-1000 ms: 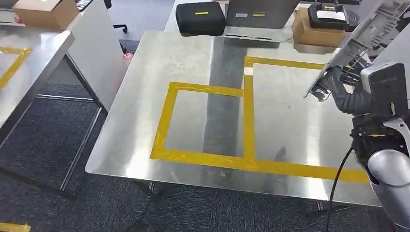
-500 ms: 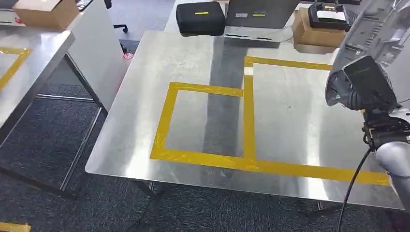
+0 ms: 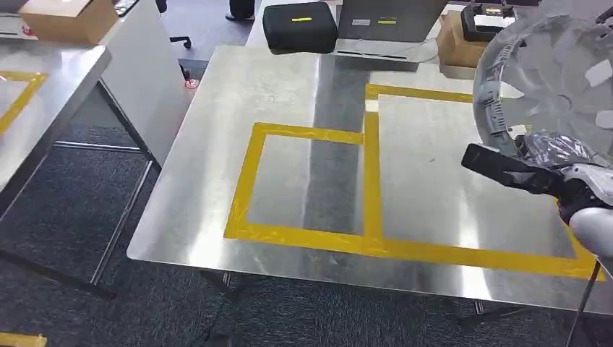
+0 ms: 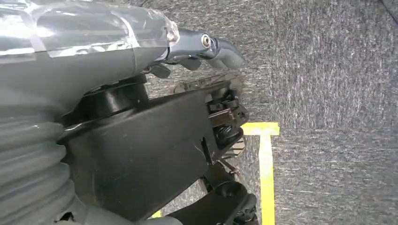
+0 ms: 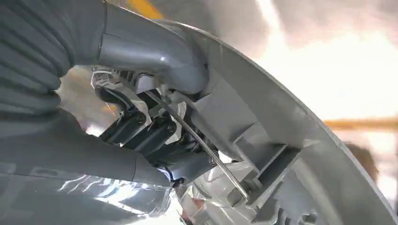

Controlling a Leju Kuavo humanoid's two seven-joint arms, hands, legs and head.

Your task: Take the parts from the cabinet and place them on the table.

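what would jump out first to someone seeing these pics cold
Most striking is the big round grey part, like a wheel cover, held up at the right edge over the steel table by the right hand, which grips its rim. Next come the bright yellow tape rectangles marked across the tabletop. Beyond the far edge sits a black case.

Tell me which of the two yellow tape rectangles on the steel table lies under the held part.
The larger yellow tape rectangle on the robot's right; the round grey plastic wheel cover in the right hand overlaps it. The smaller one lies uncovered.
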